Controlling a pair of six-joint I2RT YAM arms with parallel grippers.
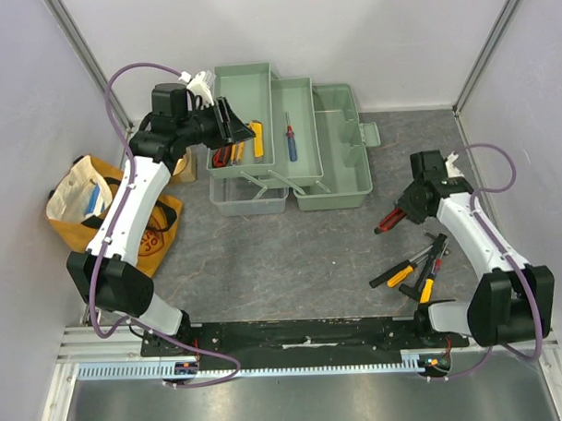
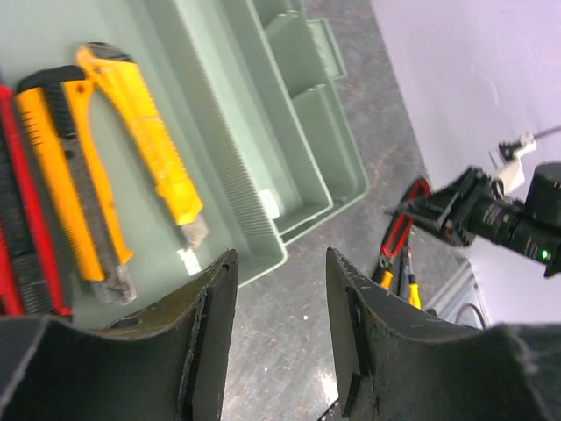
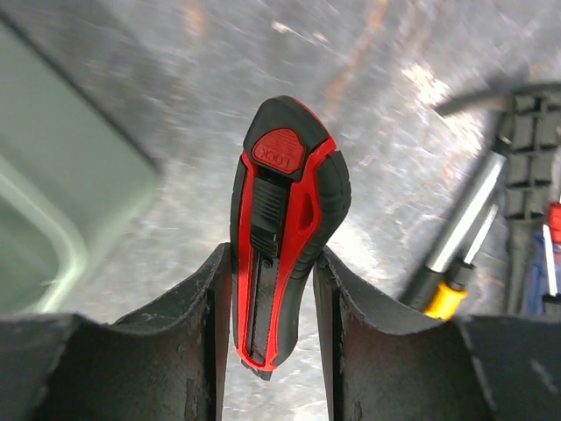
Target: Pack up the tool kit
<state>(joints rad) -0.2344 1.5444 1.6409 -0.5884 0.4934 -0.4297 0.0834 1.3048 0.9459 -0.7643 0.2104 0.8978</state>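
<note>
Gripping a red-and-black utility knife [image 3: 285, 210] between its fingers, the right gripper [image 3: 272, 263] hung over the table [image 1: 292, 256], near the loose hand tools [image 1: 412, 266]. The left gripper [image 2: 280, 263] stood partly open and empty above the leftmost tray [image 1: 244, 87], where two yellow cutters [image 2: 145, 149] lay. The sage-green toolbox [image 1: 339, 162] sat opened out at the table's far side.

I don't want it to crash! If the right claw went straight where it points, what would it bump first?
Probably the grey table: the right claw, shut on the red-and-black knife, points down at it, so the knife would touch first. Depth is unclear.
</note>
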